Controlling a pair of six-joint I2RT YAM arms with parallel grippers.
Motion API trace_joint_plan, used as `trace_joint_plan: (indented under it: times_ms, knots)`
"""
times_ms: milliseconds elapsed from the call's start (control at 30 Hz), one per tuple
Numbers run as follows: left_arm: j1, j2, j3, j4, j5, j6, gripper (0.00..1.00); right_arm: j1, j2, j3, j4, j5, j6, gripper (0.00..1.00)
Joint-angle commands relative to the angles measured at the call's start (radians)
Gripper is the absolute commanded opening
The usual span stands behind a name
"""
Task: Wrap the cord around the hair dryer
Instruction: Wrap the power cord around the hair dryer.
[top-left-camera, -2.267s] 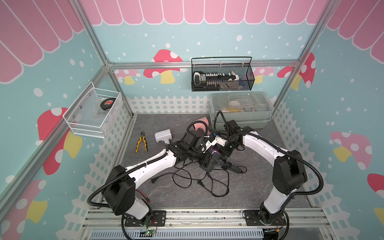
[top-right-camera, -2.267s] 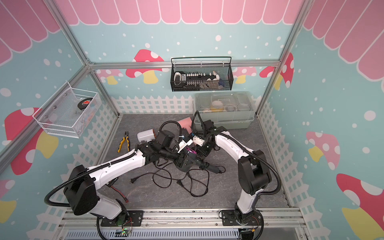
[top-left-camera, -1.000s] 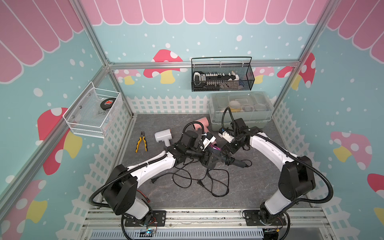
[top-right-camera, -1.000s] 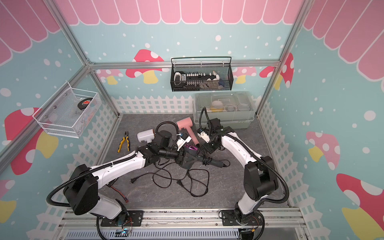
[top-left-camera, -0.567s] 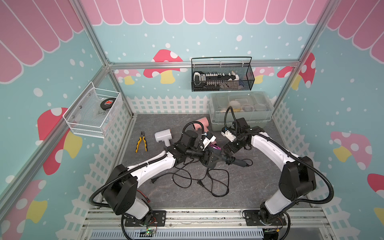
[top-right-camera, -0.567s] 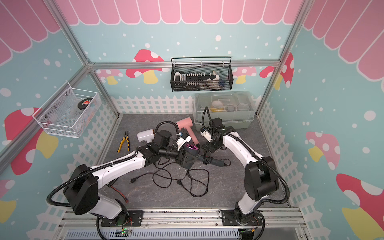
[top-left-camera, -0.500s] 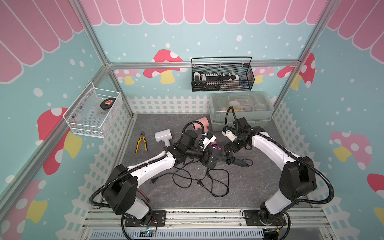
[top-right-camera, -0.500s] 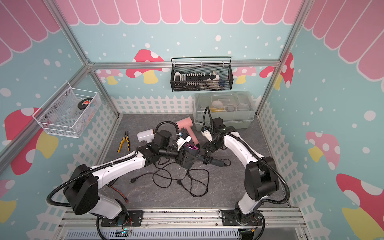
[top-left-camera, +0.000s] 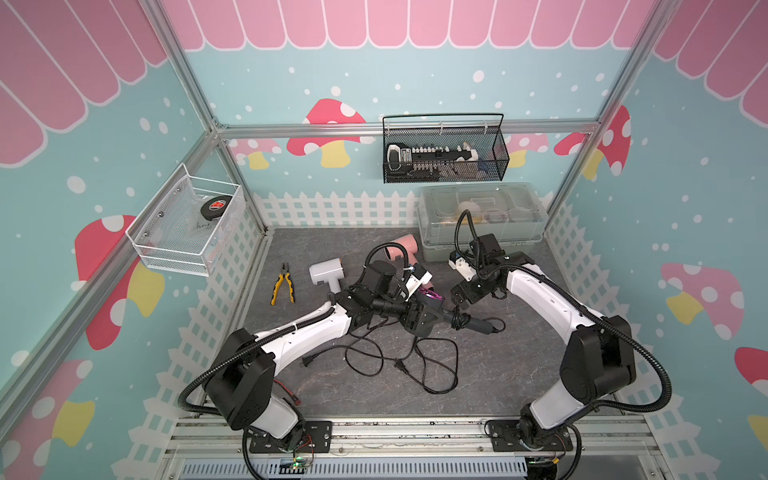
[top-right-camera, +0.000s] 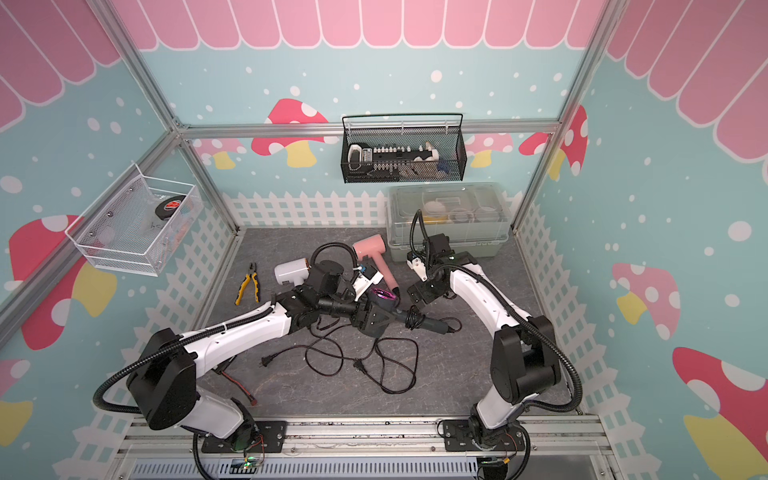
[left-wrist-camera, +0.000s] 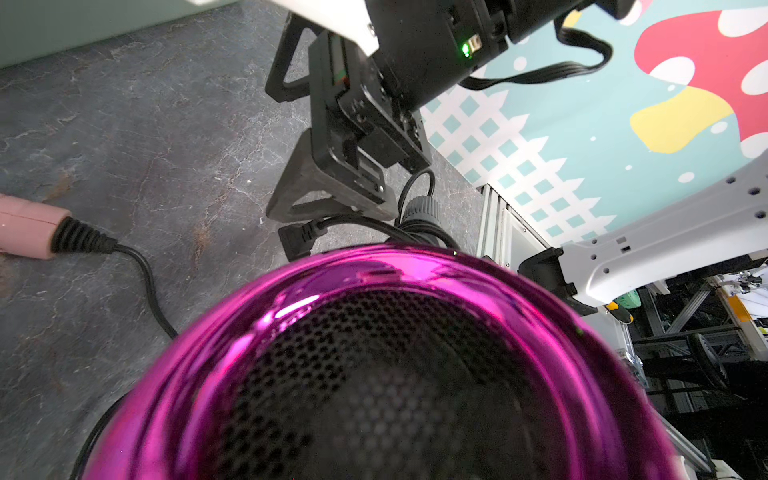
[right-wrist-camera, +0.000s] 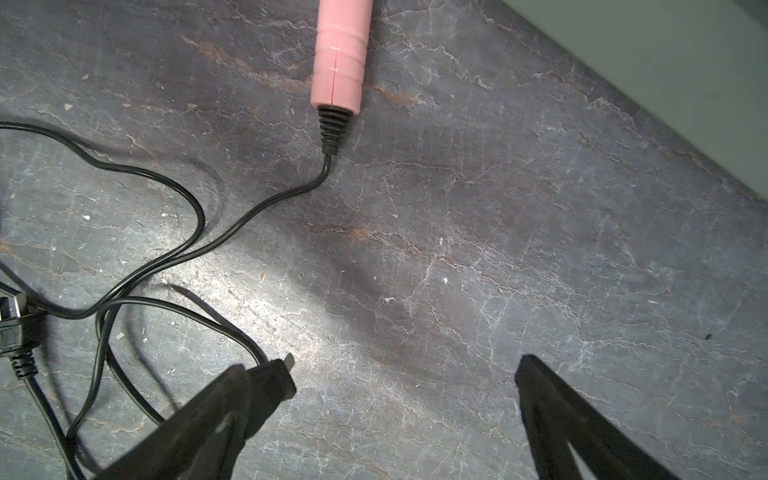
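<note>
Grey slate tabletop (top-left-camera: 498, 374), left jaws clamping hair dryer (top-left-camera: 476, 323), right jaws spread wide near its handle.

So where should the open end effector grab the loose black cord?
Probably the short free plug end sticking out beside the handle of the held hair dryer. Come in with the right end effector, jaws across the strand: it sticks out in the air, clear of the mat.
</note>
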Motion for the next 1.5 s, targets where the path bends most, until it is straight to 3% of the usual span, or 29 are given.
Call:
trace_joint_plan:
  times_ms: [0, 533, 1467]
  knots:
    - [-0.002, -0.003, 0.028, 0.036, 0.007, 0.020, 0.00, -0.006, -0.036, -0.002, -0.018, 0.013, 0.007, 0.99]
    - [-0.013, 0.007, 0.052, -0.052, -0.094, 0.045, 0.00, -0.012, -0.006, -0.008, -0.013, -0.010, 0.011, 0.98]
    - [-0.018, 0.015, 0.071, -0.077, -0.097, 0.051, 0.00, -0.032, -0.061, 0.051, -0.019, 0.031, 0.057, 0.98]
